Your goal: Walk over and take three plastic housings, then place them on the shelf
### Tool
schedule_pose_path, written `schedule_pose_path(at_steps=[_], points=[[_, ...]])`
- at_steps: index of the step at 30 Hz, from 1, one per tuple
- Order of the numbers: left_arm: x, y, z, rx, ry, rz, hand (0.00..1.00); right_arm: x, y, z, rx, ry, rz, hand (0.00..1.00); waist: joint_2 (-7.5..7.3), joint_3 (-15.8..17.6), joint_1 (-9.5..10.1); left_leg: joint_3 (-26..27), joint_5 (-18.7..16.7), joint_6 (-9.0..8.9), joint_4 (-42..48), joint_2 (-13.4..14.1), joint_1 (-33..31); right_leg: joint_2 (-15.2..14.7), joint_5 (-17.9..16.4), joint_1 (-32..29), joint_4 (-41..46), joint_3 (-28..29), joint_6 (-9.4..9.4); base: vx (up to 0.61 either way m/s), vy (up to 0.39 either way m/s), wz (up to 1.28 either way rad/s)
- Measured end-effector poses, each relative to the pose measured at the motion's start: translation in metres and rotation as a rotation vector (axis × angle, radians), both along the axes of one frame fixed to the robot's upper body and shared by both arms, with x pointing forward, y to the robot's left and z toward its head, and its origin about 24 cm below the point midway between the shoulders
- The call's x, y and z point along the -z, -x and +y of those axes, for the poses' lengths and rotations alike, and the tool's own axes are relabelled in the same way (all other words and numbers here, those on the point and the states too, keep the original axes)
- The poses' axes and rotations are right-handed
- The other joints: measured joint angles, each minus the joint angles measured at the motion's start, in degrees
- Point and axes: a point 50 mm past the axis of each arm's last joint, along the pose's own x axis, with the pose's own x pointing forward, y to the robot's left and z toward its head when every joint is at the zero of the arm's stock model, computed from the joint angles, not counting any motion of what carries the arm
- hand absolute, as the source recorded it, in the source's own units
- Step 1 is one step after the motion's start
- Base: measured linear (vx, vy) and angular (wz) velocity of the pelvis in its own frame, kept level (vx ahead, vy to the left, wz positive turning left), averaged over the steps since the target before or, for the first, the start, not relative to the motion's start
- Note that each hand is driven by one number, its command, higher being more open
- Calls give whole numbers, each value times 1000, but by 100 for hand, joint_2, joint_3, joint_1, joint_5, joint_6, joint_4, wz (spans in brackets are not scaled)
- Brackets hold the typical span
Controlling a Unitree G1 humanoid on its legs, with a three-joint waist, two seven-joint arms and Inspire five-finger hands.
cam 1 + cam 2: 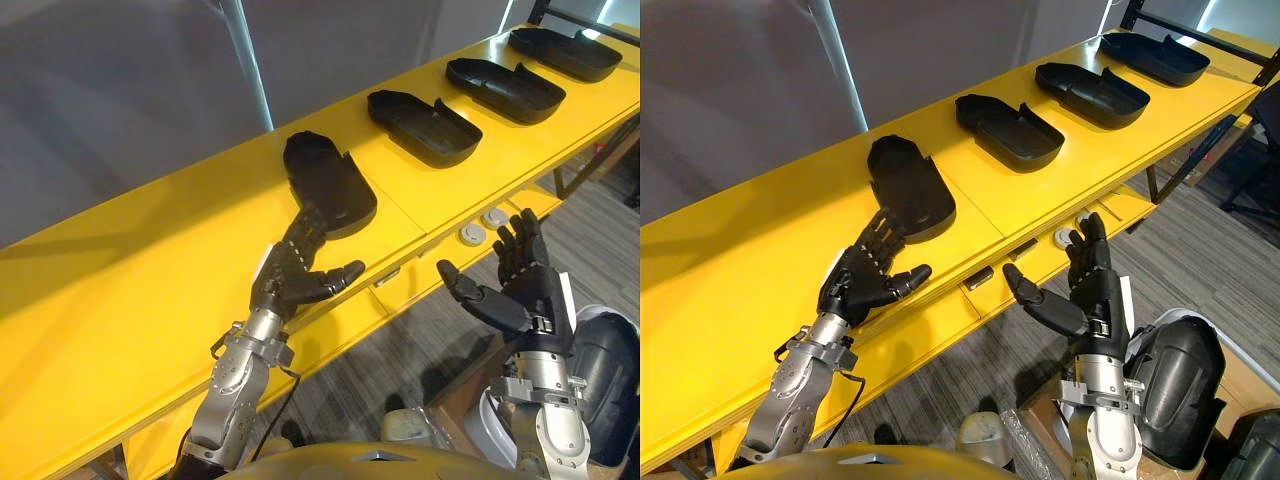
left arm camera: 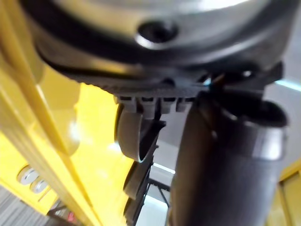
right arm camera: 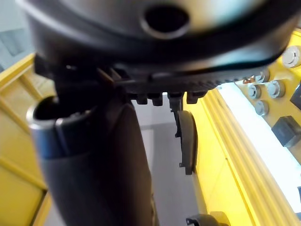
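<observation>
Right hand (image 1: 520,285) is nearest, off the front edge of the yellow table (image 1: 150,290). Fingers straight and spread, thumb out, holding nothing.

Left hand (image 1: 290,282) is over the table top, fingers straight, thumb apart from them. Fingertips (image 1: 883,232) are at the near end of the nearest housing (image 1: 330,180), apparently touching it, not closed round it. That one looks to lie open side up.

Past it, three more black housings sit in a row along the table, open side up and apart from each other: second housing (image 1: 425,125), third housing (image 1: 505,88), fourth housing (image 1: 565,52).

Step, as I read it: moving the open, empty hands on, not picking the first housing. None taken, none placed.

Picking the first housing would need the left thumb on the near rim and the fingers curled to clamp. The shell looks shallow and smooth, so it's likely to slide if merely pushed. Right hand is free to support.

Writing: no label or print readable on the housings or table.
</observation>
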Motion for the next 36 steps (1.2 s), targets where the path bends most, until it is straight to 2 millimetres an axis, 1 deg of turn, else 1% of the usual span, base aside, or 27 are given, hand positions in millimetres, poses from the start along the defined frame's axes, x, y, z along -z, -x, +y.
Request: schedule_pose_path(at_steps=[2,3,5,6,7,8,9,10,12,13,15,17,21,24,27,29,30,36], points=[[-6,-1,7,-90,-17,-53,100,-2,-3,3,-28,72,4,100,-7,4,33,-102,15,19,-3,0,-6,-9,-7,55,0,-103,7,-24,-18,21],[-10,-1,11,-136,-19,-81,100,-4,-6,3,-37,120,5,100,-9,5,99,-139,18,21,2,-1,-3,-8,-7,82,-2,-137,7,-19,-14,18],[-15,-1,15,-178,-34,-111,100,-6,-8,3,-31,171,5,100,-19,9,145,-212,21,20,4,-1,-6,-13,-11,129,-9,-212,8,-19,-18,23],[-27,2,21,-234,-40,-177,100,-9,-13,4,-7,216,-6,100,-51,26,206,-318,49,22,2,-3,-30,-16,-20,166,-9,-305,12,-18,-20,28],[-29,2,22,-243,-37,-189,100,-9,-14,4,-1,224,-8,100,-53,27,225,-331,55,27,2,-3,-37,-15,-20,168,-9,-319,12,-19,-22,29],[-36,4,24,-262,-24,-225,100,-11,-16,4,10,242,-15,100,-64,23,265,-382,72,33,4,-3,-65,-18,-20,175,-11,-383,12,-10,-21,26],[-48,7,27,-286,-3,-290,100,-12,-21,3,33,277,-17,100,-92,27,323,-471,108,34,-3,-5,-93,-28,-20,200,-17,-460,12,-10,-21,29],[-52,8,29,-296,3,-313,100,-12,-24,3,39,290,-14,100,-110,26,335,-500,117,38,-5,-5,-100,-32,-20,212,-19,-492,12,-8,-17,31],[-60,13,30,-305,18,-365,100,-8,-32,3,73,335,7,100,-161,15,395,-572,152,14,-10,-11,-104,-44,-20,258,-26,-570,12,-14,-11,18],[-63,14,30,-296,22,-386,100,-3,-35,1,99,346,31,100,-195,12,464,-603,163,7,-7,-17,-97,-50,-19,295,-41,-597,12,-21,-8,21],[-64,16,30,-284,19,-396,100,4,-41,-1,128,381,73,100,-246,-1,499,-714,162,7,-33,-40,-115,-66,-20,343,-61,-715,12,-21,-7,25],[-62,18,30,-273,13,-388,100,10,-46,-2,143,421,105,100,-272,-1,594,-757,202,13,-78,-48,-116,-71,-19,353,-66,-767,13,-21,-3,13],[-57,22,34,-264,-4,-370,100,15,-54,-4,160,419,135,100,-296,-3,618,-860,246,22,-101,-67,-130,-85,-18,400,-77,-875,13,-6,-2,15],[-58,22,36,-255,-19,-380,100,19,-61,-9,154,484,165,100,-322,-2,637,-958,278,19,-90,-82,-197,-97,-7,400,-78,-963,23,-10,1,16],[-58,22,35,-224,-29,-391,100,28,-66,-15,156,504,218,100,-343,-2,768,-1004,295,20,-95,-84,-204,-100,-1,423,-77,-1023,30,-12,2,8],[-58,22,35,-216,-34,-393,100,30,-67,-16,157,511,231,100,-346,-1,779,-1027,297,22,-93,-86,-203,-102,-1,444,-77,-1042,31,-13,3,6],[-58,23,37,-217,-42,-394,100,32,-71,-16,165,521,239,100,-348,1,788,-1040,299,23,-88,-86,-202,-101,-2,457,-77,-1053,31,-17,4,6],[-54,26,41,-215,-60,-371,100,34,-81,-20,206,532,244,100,-384,22,804,-1122,304,24,-28,-88,-234,-104,-2,511,-72,-1146,31,-14,2,7]])
